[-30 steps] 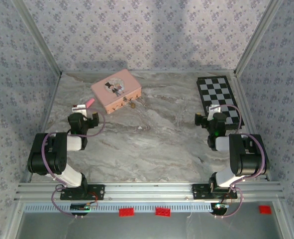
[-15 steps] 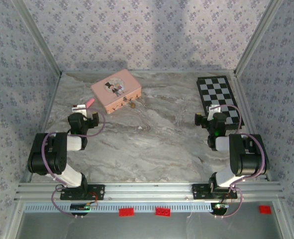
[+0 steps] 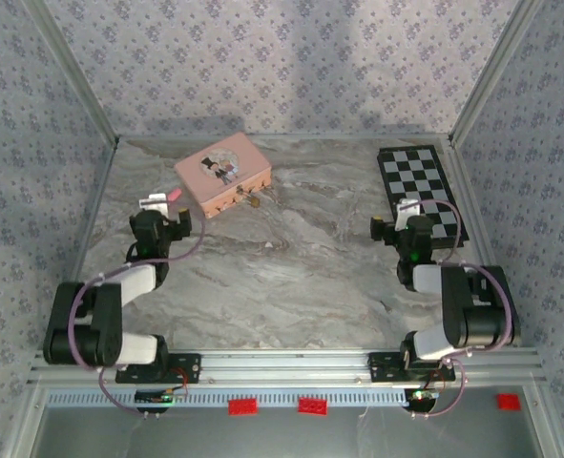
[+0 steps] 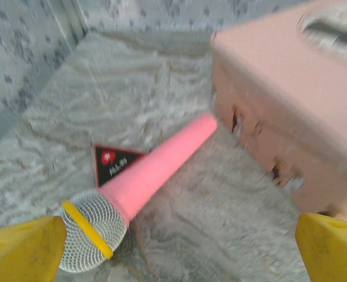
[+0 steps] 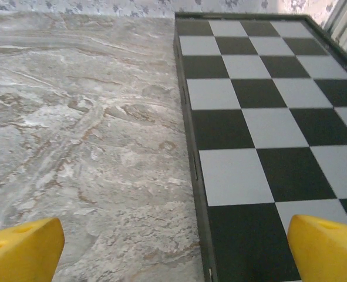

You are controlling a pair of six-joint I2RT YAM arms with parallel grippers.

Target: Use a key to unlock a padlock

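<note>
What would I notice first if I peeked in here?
Probably the pink box with a cartoon picture, far left on the marble table, a tiny brass padlock at its front edge. Next the black-and-white chessboard at far right, and the pink toy microphone lying left of the box.

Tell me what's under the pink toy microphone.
A black card with a red mark lies partly beneath the microphone, on the marble table. Its covered part cannot be seen.
</note>
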